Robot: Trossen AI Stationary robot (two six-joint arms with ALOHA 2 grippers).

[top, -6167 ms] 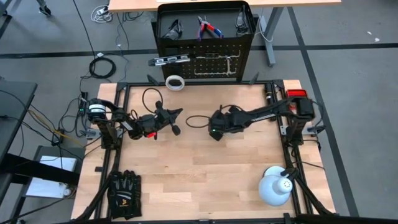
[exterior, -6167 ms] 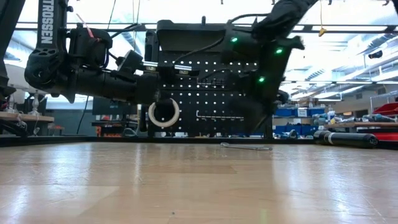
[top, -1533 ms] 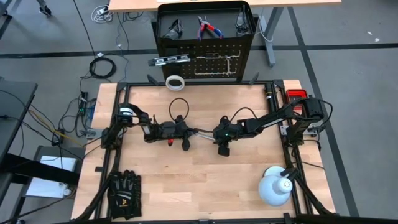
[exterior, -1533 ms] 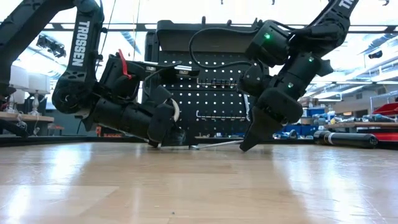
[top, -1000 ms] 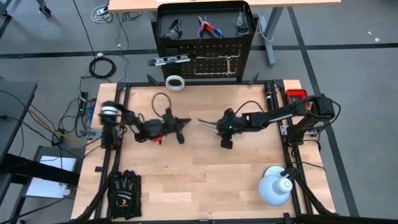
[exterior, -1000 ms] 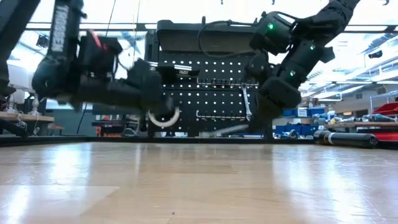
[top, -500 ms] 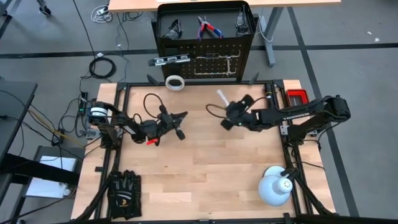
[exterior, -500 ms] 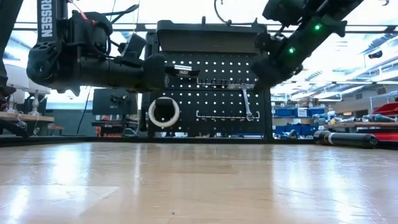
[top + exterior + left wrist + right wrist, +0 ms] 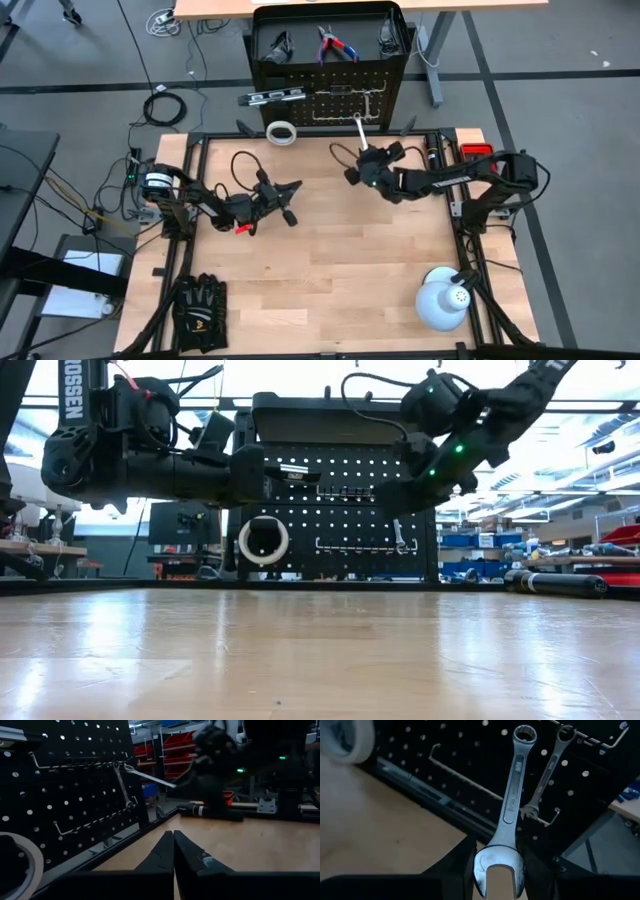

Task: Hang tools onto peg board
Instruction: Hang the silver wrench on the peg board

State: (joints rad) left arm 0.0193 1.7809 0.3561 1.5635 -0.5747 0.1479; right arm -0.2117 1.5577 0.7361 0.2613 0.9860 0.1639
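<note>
Silver wrench sits pinched at its open end in the right gripper, which has swung from mid-table up close to the peg board, ring end toward the holes beside a hung wrench. Left gripper, fingers closed and empty, has stayed above the table's left half
</note>
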